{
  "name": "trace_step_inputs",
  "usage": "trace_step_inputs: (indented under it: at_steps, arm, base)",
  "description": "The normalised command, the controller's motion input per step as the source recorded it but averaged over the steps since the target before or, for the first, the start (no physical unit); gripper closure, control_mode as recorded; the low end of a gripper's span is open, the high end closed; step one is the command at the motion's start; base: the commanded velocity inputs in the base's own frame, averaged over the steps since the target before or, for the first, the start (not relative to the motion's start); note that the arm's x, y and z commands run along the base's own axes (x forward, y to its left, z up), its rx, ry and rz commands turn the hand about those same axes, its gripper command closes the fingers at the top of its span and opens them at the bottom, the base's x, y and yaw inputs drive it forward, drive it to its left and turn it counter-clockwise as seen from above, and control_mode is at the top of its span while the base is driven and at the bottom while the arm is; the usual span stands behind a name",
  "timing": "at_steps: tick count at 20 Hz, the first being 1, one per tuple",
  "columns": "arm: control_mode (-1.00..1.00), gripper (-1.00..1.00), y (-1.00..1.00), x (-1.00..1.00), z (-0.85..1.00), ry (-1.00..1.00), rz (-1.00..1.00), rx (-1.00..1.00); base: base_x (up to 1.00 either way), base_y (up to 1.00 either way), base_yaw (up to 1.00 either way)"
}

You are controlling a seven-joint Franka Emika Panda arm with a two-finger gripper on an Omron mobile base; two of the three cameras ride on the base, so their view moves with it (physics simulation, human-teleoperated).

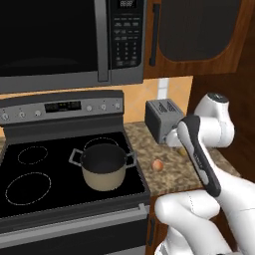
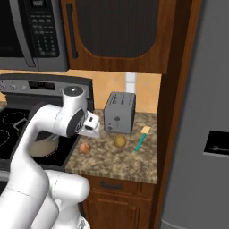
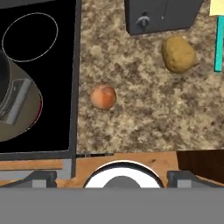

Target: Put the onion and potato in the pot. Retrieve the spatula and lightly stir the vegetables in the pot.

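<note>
- Gripper (image 3: 112,177) fingers (image 3: 41,177) stand fully spread at the bottom of the hand view, grasping nothing, high above the counter (image 3: 144,118).
- Onion (image 3: 103,97) lies on the counter just beside the stove (image 3: 39,109) edge, apart from the fingers and roughly centred ahead of them.
- Potato (image 3: 178,54) lies farther along the counter, in front of the toaster (image 3: 159,15), well apart from the onion.
- Spatula (image 2: 142,139) lies on the counter beyond the potato, its pale head toward the wall.
- Pot (image 1: 103,167) stands upright on the stove; its dark interior appears empty in the left base view.
- Progress, as judged: no step is complete. Both vegetables remain outside the pot and the spatula is untouched.
- Remaining: pick and place the onion, then the potato, then fetch the spatula and stir.
- Next move likely calls for a descent over the onion; a round bulb may roll if pinched off-centre.
</note>
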Motion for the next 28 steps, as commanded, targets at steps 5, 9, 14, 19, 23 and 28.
trace_step_inputs:
  at_steps: [5, 9, 14, 19, 23, 28]
  arm:
    - [-1.0, -1.0, 0.05, 0.36, -1.0, 0.34, -0.01, 0.25]
    - [-1.0, -1.0, 0.14, 0.76, -0.69, 0.27, 0.0, 0.12]
    - [-1.0, -1.0, 0.18, 0.64, -0.43, 0.25, -0.01, 0.06]
    - [-1.0, -1.0, 0.15, 0.64, -0.37, 0.06, -0.09, 0.0]
    - [-1.0, -1.0, 0.12, 0.35, -0.48, 0.0, -0.09, 0.0]
    - [-1.0, -1.0, 0.11, 0.01, -0.46, 0.0, -0.08, 0.0]
  base:
    - [0.0, 0.0, 0.0]
    - [0.0, 0.0, 0.0]
    - [0.0, 0.0, 0.0]
    - [0.0, 0.0, 0.0]
    - [0.0, 0.0, 0.0]
    - [0.0, 0.0, 0.0]
